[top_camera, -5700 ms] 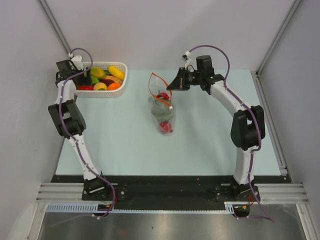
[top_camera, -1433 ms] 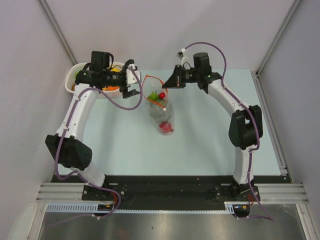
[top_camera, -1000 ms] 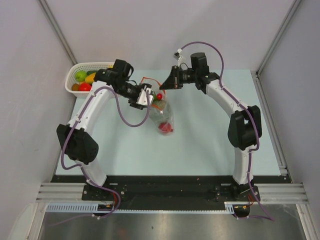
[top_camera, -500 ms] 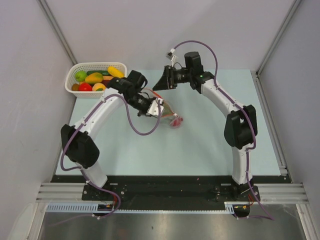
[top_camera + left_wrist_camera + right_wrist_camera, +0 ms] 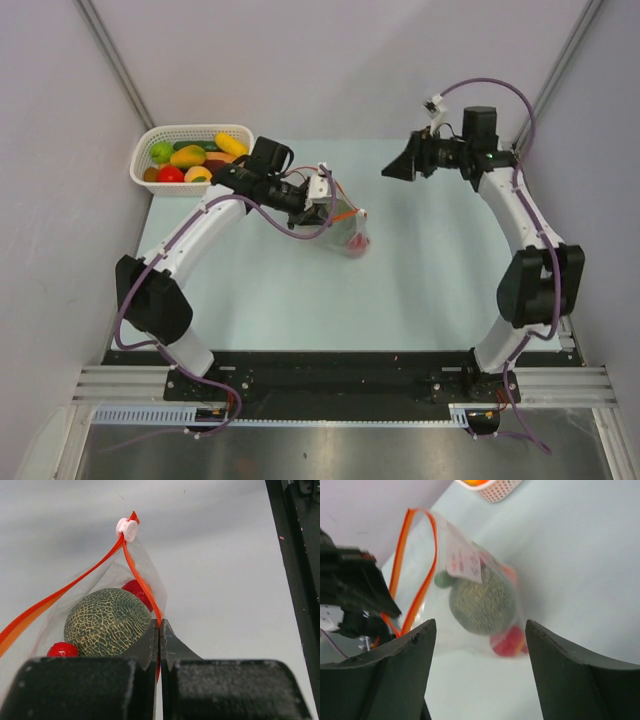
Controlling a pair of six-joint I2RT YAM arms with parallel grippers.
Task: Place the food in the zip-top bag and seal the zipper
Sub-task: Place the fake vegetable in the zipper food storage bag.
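The zip-top bag (image 5: 352, 234) is mid-table, clear, with a netted green melon (image 5: 107, 622) and red food (image 5: 507, 642) inside. My left gripper (image 5: 330, 207) is shut on the orange zipper (image 5: 142, 587) at one side of the bag's mouth. The white slider (image 5: 127, 529) sits at the strip's far end. The mouth gapes, its two strips (image 5: 415, 555) apart. My right gripper (image 5: 390, 170) is open, to the right of the bag and clear of it, with nothing between its fingers (image 5: 405, 660). More food (image 5: 190, 157) lies in the basket.
The white lattice basket (image 5: 190, 130) stands at the back left corner of the pale blue table (image 5: 420, 270). Grey walls close in behind and at both sides. The black base rail (image 5: 340, 365) runs along the near edge.
My right gripper let go of the bag's mouth, opened and swung away to the right. My left gripper closed on the zipper strip and now holds it up above the table.
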